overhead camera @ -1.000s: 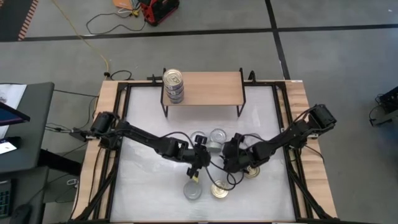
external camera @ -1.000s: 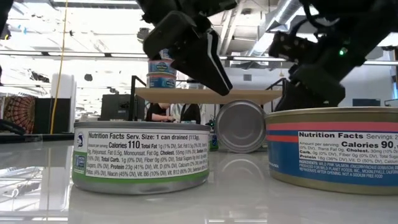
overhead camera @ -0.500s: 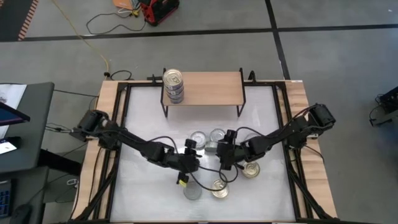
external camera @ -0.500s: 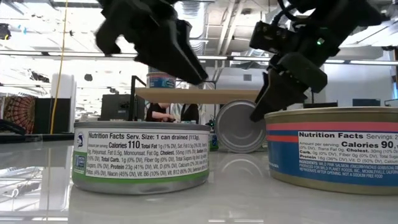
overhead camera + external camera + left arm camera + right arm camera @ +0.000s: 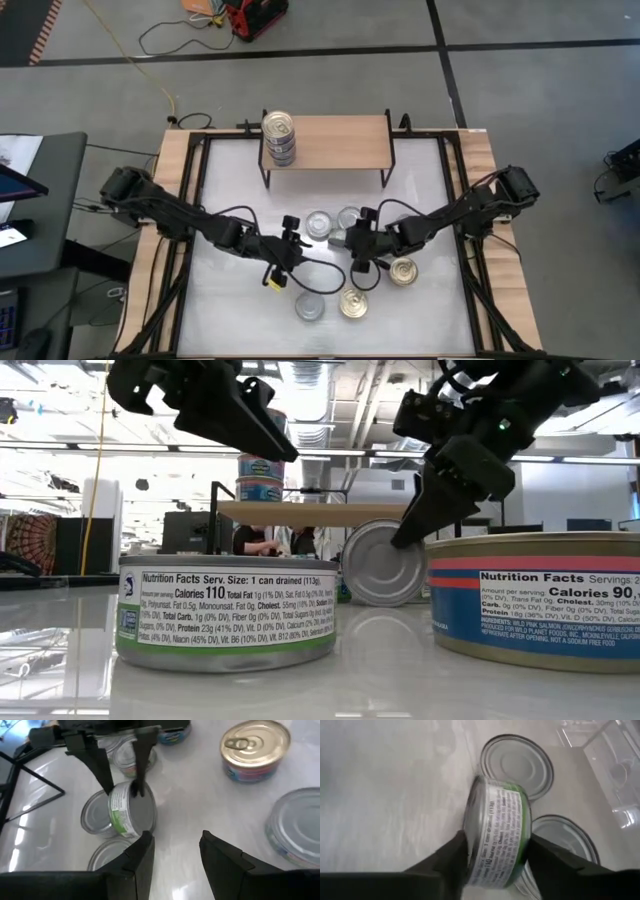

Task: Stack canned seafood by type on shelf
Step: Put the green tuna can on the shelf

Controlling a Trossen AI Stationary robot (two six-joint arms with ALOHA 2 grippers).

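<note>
Right wrist view shows my right gripper (image 5: pixel 492 855) pinching a tipped can (image 5: pixel 495 832) on its edge, near the table middle. My left gripper (image 5: pixel 172 850) hangs spread, empty. Several cans (image 5: pixel 279 138) stand stacked on the shelf (image 5: pixel 340 140).

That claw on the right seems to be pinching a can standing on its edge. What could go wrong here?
The right gripper has its fingers on either side of a green-labelled can that stands on its rim, so it could roll or slip out. Two flat cans lie right against it and might get knocked. On the shelf, the stack of cans sits near one end, where a bump could topple it.
</note>
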